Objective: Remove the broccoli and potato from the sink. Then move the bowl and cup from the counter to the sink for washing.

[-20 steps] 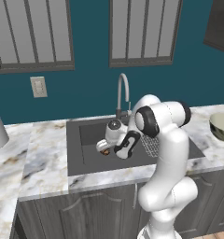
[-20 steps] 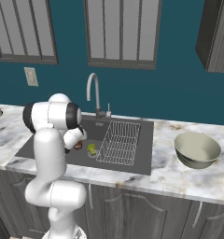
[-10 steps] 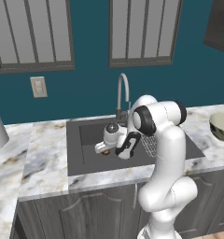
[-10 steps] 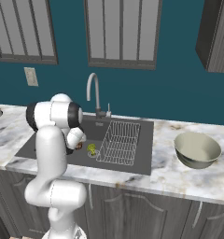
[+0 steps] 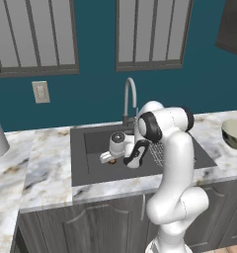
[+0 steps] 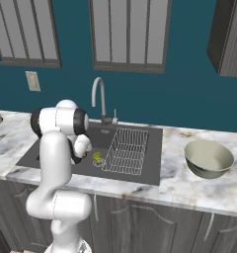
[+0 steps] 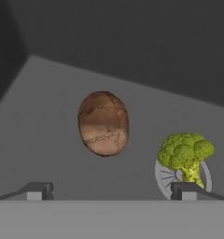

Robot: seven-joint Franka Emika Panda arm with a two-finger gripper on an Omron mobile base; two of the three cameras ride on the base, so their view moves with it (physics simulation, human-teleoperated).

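The first step was in hand: the jaws (image 7: pixel 112 190) hung wide over the potato (image 7: pixel 103 123) on the sink (image 5: pixel 91 168) floor, broccoli (image 7: pixel 185 152) beside it on the drain. Next, I judged: descend, centre, close.

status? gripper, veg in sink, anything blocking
Gripper open, low in the sink, holding nothing. Potato centred ahead between the fingertips, untouched. Broccoli beside it on the drain. Nothing blocking.

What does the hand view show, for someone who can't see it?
A brown potato lies on the dark sink floor, ahead of the open claw. A green broccoli stands beside it on the round drain.
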